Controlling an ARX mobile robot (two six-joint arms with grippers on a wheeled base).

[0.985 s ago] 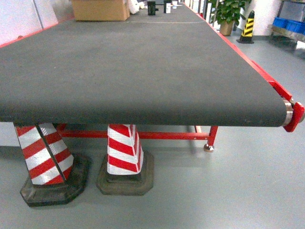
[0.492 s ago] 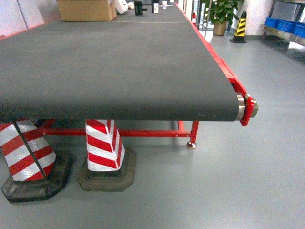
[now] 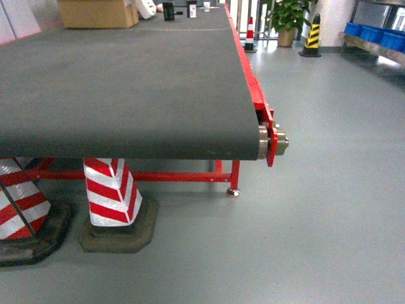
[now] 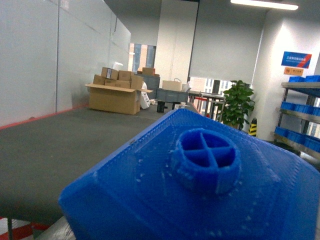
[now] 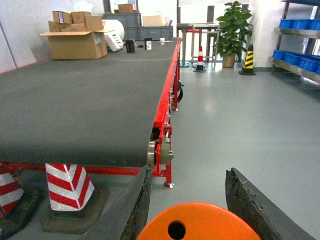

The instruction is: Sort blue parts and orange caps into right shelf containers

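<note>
A big blue part point(image 4: 210, 180) with a round cross-ribbed boss fills the lower left wrist view; it hides my left gripper's fingers and hangs close before the camera, so it reads as held. My right gripper point(image 5: 189, 172) is shut on an orange cap point(image 5: 200, 225), whose flat top with one hole shows between the two dark fingers point(image 5: 132, 210). The shelf point(image 3: 374, 52) stands far off at the right, with blue containers point(image 3: 357, 28) on it, also seen as containers point(image 5: 295, 23) in the right wrist view. Neither gripper shows in the head view.
A long dark conveyor belt point(image 3: 126, 82) on a red frame point(image 3: 253, 95) fills the left. Red-and-white cones point(image 3: 111, 196) stand under its end. A cardboard box point(image 3: 95, 12) sits at its far end. A potted plant point(image 3: 288, 16) and a yellow-black cone point(image 3: 312, 35) stand beyond the grey floor.
The head view has swung to the right: the belt's end, its roller and the cones have slid leftward, and more open floor shows at the right.
</note>
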